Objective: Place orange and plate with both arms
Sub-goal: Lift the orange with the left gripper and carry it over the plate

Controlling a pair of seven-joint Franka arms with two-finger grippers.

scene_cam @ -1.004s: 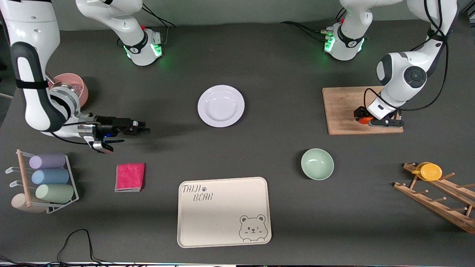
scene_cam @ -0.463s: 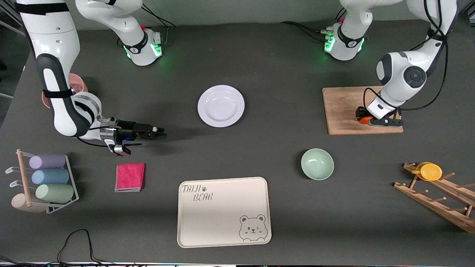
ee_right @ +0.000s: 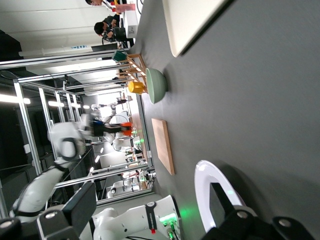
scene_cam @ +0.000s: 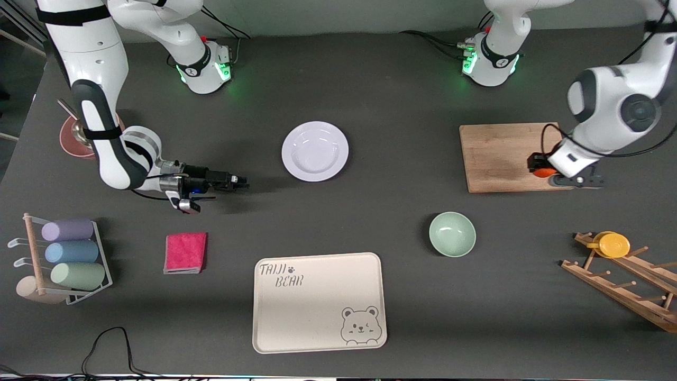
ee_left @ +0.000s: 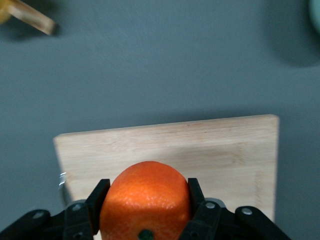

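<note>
**A dark grey tabletop, a lit workshop around it**

A matte dark grey table (scene_cam: 391, 95) fills almost the whole front view, evenly lit, with soft shadows under whatever stands on it. Along the top edge of the frame runs a pale wall strip (scene_cam: 338, 13). At the lower left a black cable (scene_cam: 103, 344) loops over the table's edge.

The right wrist view, turned on its side, shows the room: aluminium frame posts (ee_right: 25, 120) at left, bright strip lights (ee_right: 10, 99) at the left edge, and people (ee_right: 107, 30) seated near the upper left of the frame.
</note>
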